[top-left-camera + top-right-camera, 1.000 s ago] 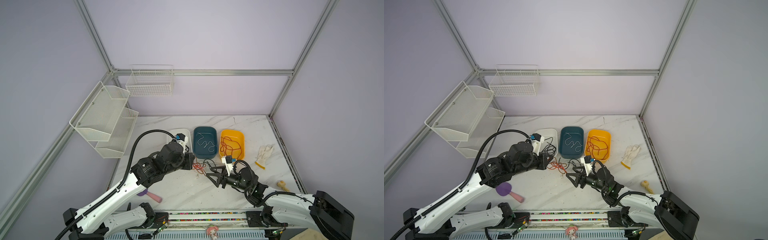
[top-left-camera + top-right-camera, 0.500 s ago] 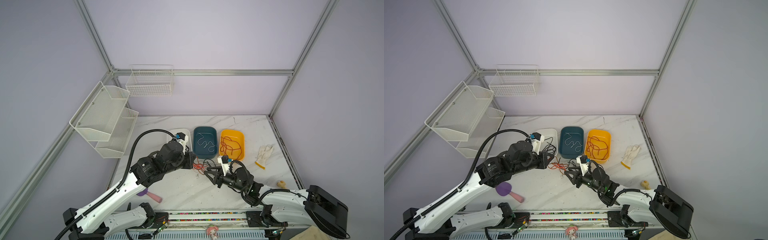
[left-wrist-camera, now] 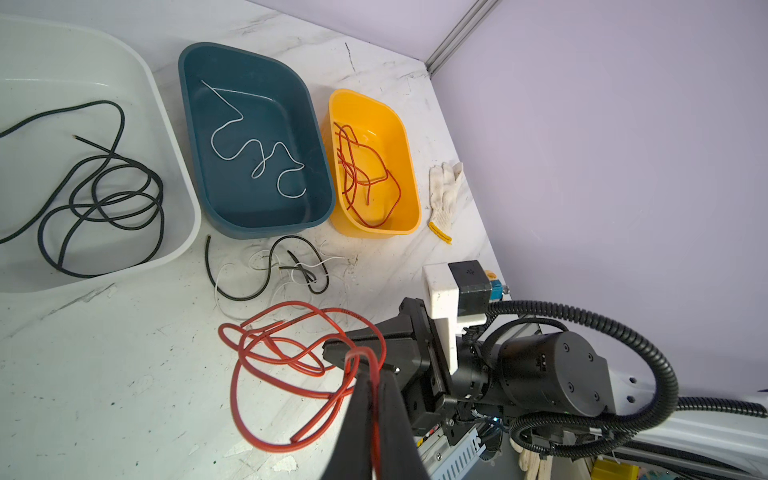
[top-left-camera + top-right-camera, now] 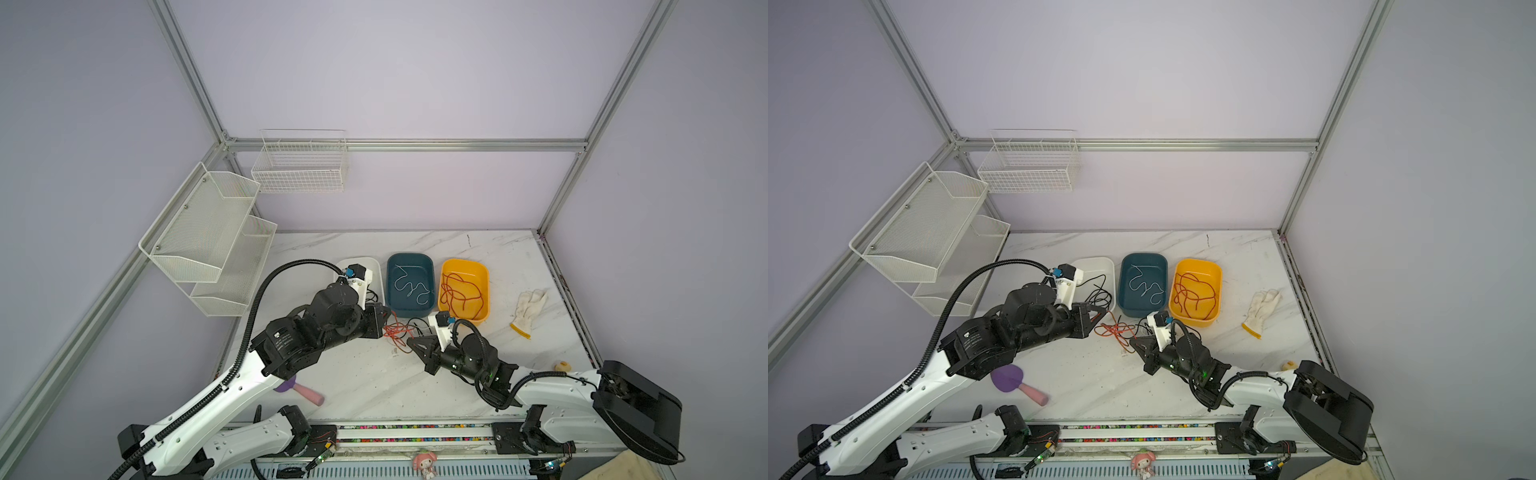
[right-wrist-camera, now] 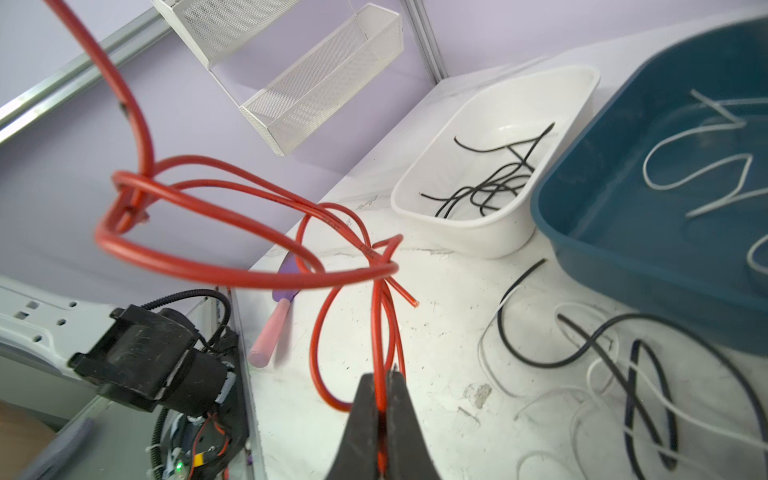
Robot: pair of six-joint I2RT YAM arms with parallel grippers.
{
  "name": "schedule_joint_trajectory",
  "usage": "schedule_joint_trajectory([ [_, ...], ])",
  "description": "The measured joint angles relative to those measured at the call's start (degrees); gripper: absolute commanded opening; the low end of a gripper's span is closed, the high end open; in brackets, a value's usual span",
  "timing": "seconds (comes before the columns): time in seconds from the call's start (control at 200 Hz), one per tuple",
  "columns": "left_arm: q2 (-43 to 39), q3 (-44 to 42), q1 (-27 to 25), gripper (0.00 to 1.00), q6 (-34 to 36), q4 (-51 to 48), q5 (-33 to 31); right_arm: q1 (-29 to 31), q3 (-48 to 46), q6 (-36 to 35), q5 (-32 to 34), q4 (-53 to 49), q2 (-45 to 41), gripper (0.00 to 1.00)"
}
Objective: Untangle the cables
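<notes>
Obs: red cable tangle (image 4: pixel 397 332) hangs above counter (image 4: pixel 365 386), near side of teal bin (image 4: pixel 409 309). I see left pincer (image 3: pixel 372 372) and right pincer (image 5: pixel 381 380) each clenched on its strands; black and white cables (image 3: pixel 270 270) just right of it

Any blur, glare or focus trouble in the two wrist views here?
Left wrist view: red cable sharp, only the near jaws soft, a faint sheen inside the yellow tub. Right wrist view: the cable's closest loop is out of focus and the pink-handled spatula looks smeared.
</notes>
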Motion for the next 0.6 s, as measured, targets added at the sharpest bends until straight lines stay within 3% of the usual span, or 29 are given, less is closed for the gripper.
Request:
schedule_joint_trajectory([
  [0.24,-5.0,0.9,0.0,0.00,0.7,-2.8,-4.1,0.0,-0.4,6.4,4.1,0.2,2.8,0.00],
  [0.42,-5.5,6.0,0.0,0.00,2.6,-6.4,-7.1,0.0,-2.2,12.3,7.0,0.2,9.2,0.00],
  [0.6,-5.4,11.0,0.0,0.00,4.7,-9.5,-9.8,0.0,-3.7,15.8,10.3,-1.0,9.6,0.00],
])
